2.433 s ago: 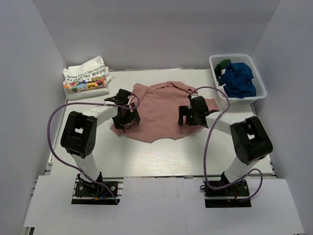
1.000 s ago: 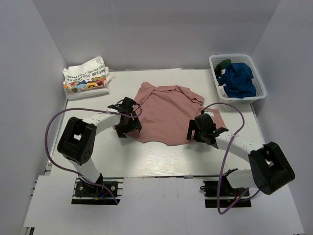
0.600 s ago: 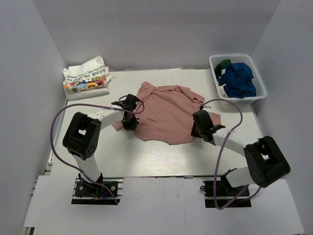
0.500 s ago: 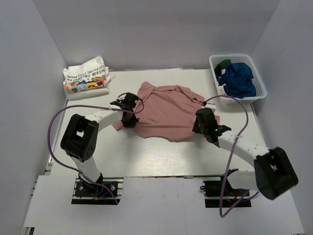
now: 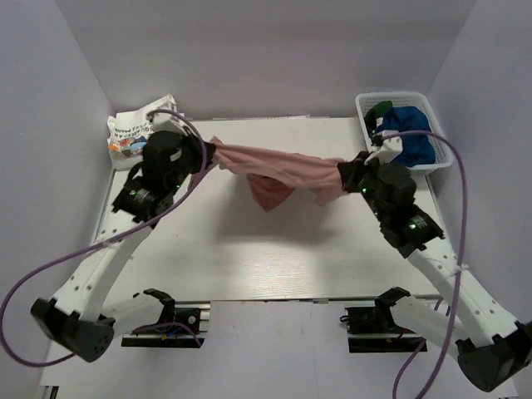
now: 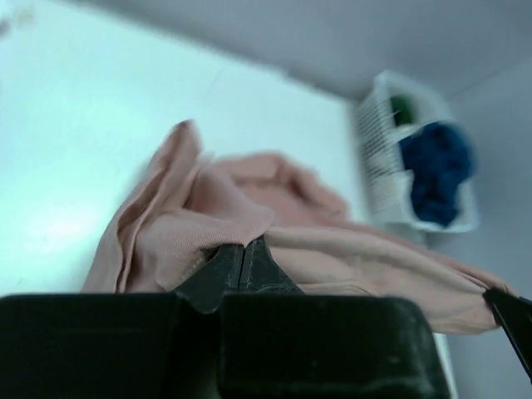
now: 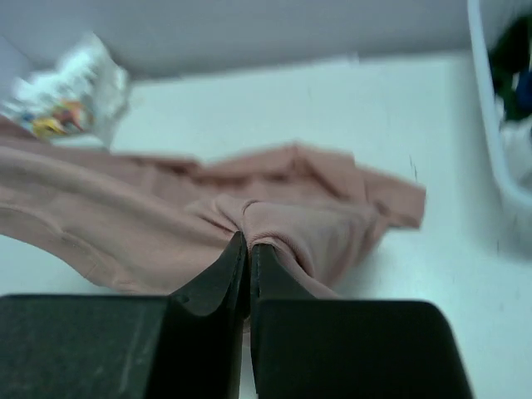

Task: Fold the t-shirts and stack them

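Both arms have risen from the counter (image 5: 274, 249) and swung apart, lifting the pink t-shirt (image 5: 278, 170), which a moment ago lay spread flat. It now hangs above the middle of the counter, stretched between them like a hammock, with a fold drooping from its centre. The left gripper (image 5: 208, 155) is clamped shut on the shirt's left end, and the right gripper (image 5: 347, 174) is pinched closed on its right end; both wrist views show bunched pink cloth caught between touching jaws. At the far left corner lies the folded white t-shirt with colourful print (image 5: 123, 131). The basket (image 5: 402, 95) at the far right holds a blue t-shirt (image 5: 407, 137) and a green t-shirt (image 5: 382, 106).
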Robot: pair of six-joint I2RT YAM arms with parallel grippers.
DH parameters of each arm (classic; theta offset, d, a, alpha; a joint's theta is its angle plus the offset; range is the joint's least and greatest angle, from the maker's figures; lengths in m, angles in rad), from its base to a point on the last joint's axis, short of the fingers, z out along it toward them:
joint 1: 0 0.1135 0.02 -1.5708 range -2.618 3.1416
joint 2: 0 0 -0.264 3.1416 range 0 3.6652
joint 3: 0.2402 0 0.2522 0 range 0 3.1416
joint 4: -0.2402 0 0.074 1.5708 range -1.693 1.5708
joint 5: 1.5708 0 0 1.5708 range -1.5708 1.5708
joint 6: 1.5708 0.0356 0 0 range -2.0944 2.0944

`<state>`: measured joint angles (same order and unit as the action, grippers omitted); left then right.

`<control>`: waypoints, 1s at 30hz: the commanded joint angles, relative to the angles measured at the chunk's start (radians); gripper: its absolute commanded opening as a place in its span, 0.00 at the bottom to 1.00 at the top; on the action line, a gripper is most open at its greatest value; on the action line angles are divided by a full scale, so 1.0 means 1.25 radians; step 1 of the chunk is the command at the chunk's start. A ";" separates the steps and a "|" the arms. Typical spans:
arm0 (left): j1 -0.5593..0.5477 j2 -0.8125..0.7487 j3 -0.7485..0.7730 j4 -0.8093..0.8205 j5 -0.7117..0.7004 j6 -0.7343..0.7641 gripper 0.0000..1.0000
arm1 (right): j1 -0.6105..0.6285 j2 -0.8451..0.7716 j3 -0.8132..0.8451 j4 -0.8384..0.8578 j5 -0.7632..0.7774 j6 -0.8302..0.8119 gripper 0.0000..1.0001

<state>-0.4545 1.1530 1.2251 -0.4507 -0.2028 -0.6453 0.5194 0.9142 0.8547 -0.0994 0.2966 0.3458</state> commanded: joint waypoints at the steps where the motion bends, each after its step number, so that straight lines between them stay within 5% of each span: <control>1: -0.001 -0.098 0.071 0.052 0.021 0.051 0.00 | 0.003 -0.062 0.143 -0.008 -0.059 -0.091 0.00; 10: 0.006 -0.182 0.306 0.061 0.188 0.125 0.00 | -0.001 -0.088 0.515 -0.177 -0.355 -0.138 0.00; 20: 0.022 -0.225 0.593 0.024 0.318 0.141 0.00 | -0.003 -0.110 0.731 -0.194 -0.603 -0.126 0.00; 30: 0.022 -0.138 0.608 0.016 0.168 0.133 0.00 | -0.002 -0.072 0.628 -0.126 -0.378 -0.147 0.00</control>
<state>-0.4374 0.8913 2.0209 -0.4271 0.1692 -0.4862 0.5182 0.7815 1.7084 -0.3042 -0.3473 0.1871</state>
